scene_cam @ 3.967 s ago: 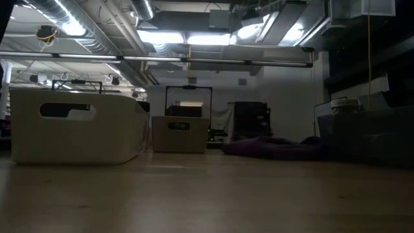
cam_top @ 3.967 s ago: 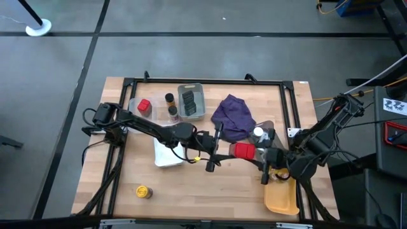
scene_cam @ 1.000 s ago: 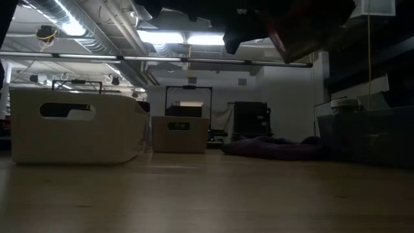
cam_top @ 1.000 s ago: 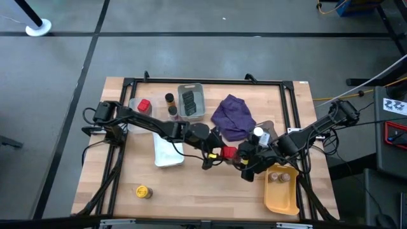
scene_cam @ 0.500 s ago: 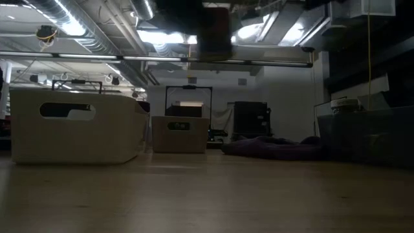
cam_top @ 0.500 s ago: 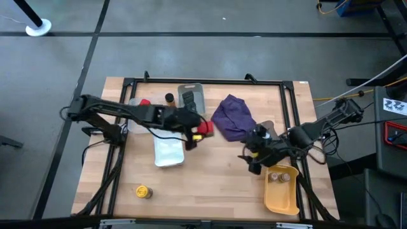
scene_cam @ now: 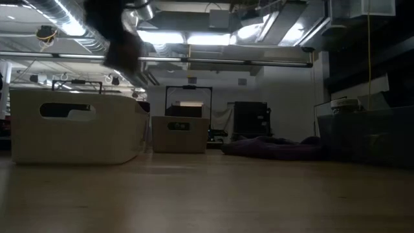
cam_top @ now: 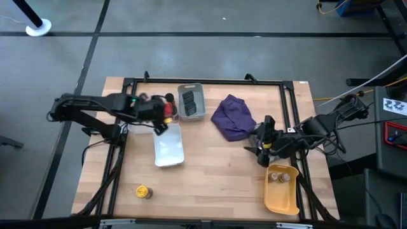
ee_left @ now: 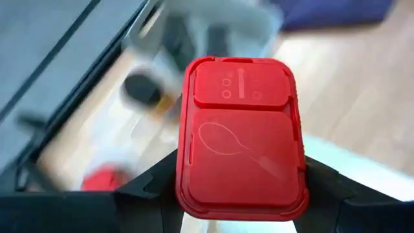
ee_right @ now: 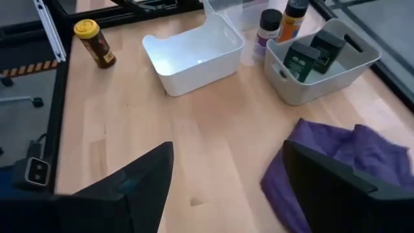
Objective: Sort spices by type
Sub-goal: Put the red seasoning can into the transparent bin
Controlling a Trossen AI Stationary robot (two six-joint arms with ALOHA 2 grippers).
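- Left gripper (ee_left: 240, 194) holding a red tin (ee_left: 240, 136) above the desk (cam_top: 210, 184), fingers (ee_left: 145, 188) clamped on its two sides, lid with the spoon mark facing the wrist camera.
- In the high view, sitting over the far-left part of the desk, red tin (cam_top: 167, 109) just beside the grey tray (cam_top: 191, 114) and above the far edge of the white tray (cam_top: 168, 147).
- Right gripper (ee_right: 226, 188) hovering over bare wood near the purple cloth (ee_right: 336, 165), fingers (ee_right: 126, 184) spread wide apart, carrying nothing.
- High view placing the right gripper (cam_top: 262, 145) between the purple cloth (cam_top: 233, 118) and the yellow tray (cam_top: 281, 191), right side of the desk.
- Grey tray (ee_right: 323, 74) holding two dark grey tins (ee_right: 310, 58), standing side by side.
- Purple-labelled jar with a black cap (ee_right: 269, 26) and an orange jar (ee_right: 294, 13) standing just beside the grey tray, next to a clear tray (ee_right: 240, 10).
- White tray (ee_right: 194, 55) lying empty, near the grey one.
- Yellow-capped jar (ee_right: 94, 43) standing upright and alone, well apart from the trays; same jar (cam_top: 143, 191) near the front-left corner in the high view.
- Two small jars (cam_top: 277, 177) resting inside the yellow tray.
- Low view showing only a dark blurred shape of an arm at upper left, nothing more readable there.
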